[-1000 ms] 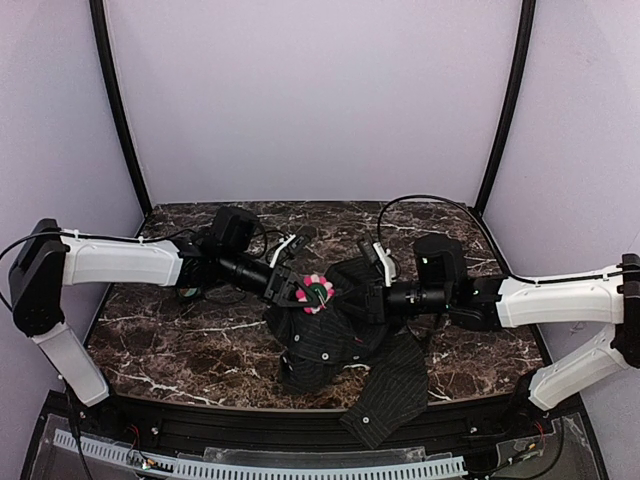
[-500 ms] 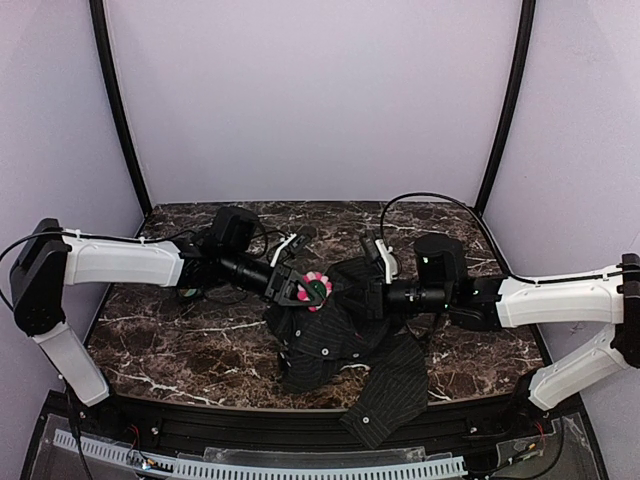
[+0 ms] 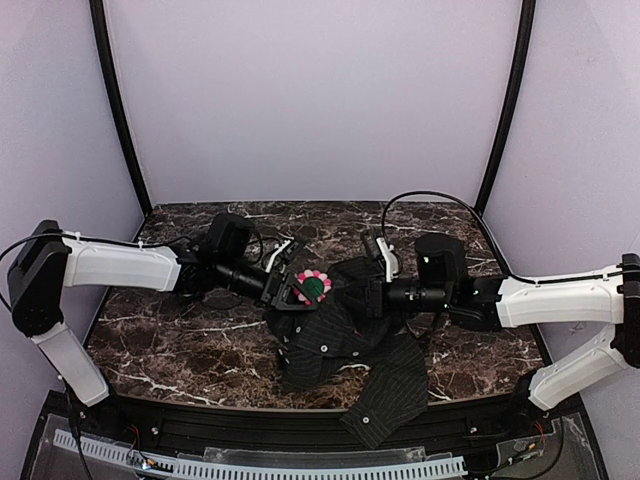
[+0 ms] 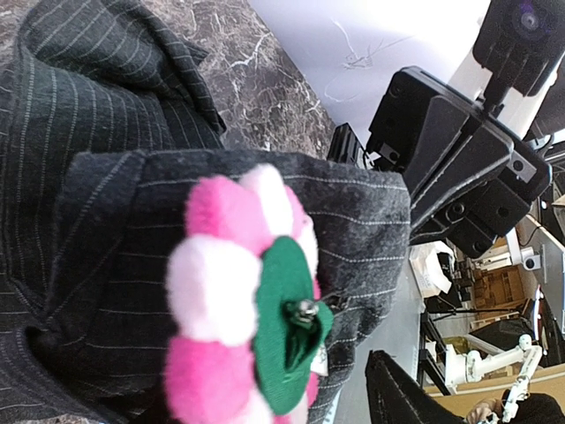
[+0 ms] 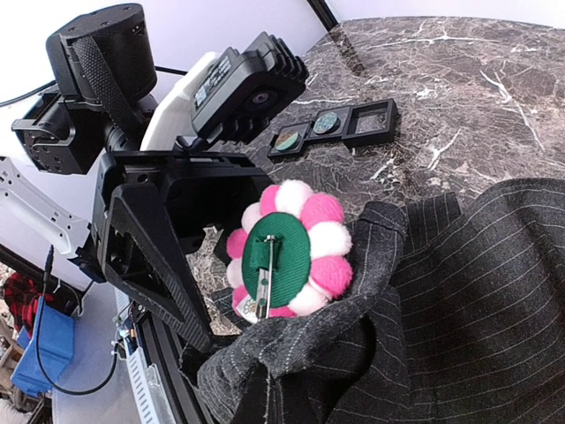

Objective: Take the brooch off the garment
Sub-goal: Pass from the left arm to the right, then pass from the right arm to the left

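Clamps garment [image 3: 330,345] in the clenched right gripper [image 3: 368,297], centre-right, to tent it (pin-back exposed); holds left gripper [image 3: 300,291] parted at the brooch [image 3: 313,286], apparently gripping nothing.

The brooch [image 4: 252,305], green back showing, sits against the pinstriped garment [image 4: 106,221], marble table [image 4: 238,79] behind

1. Garment [image 3: 335,340] bunched on table [image 3: 180,340], centre-front; one part overhangs the near edge.
2. Brooch [image 3: 312,286] on a raised fold at the garment's rear-left.
3. Left gripper [image 3: 287,292] just left of the brooch, right gripper [image 3: 368,297] to its right, at the garment.
4. A tray with three slots in a row on the table, left of the garment by the left arm, well apart from it.
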You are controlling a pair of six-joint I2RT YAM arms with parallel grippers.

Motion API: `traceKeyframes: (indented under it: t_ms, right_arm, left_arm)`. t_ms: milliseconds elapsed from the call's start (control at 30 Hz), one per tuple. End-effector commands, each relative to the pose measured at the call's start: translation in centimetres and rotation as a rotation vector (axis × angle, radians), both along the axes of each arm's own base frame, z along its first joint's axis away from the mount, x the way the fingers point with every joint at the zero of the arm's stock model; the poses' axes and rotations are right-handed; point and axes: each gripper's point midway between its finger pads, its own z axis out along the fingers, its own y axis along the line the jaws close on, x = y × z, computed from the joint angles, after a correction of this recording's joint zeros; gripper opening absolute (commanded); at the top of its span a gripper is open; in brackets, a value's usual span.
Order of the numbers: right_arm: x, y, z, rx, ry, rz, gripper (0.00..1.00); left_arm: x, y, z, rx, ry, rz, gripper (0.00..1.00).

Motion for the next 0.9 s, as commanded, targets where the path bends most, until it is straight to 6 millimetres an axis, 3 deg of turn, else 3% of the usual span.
traceKeyframes:
  t_ms: [0,367,867]
  right_arm:
    - [-0.7,0.3,1.9,0.058,-0.043,0.03,0.0]
    - [-0.8,0.2,1.6,0.051,-0.035,0.034,0.0]
    - [0.7,0.3,1.1,-0.009,-0.034,-0.049,0.0]
  left_arm:
    - [1.1,0.8,1.9,-0.057,-0.036,0.057,0.6]
    - [2.0,1.7,3.9,-0.181,-0.006,0.096,0.47]
    - [1.5,1.2,3.5,-0.165,0.003,0.065,0.03]
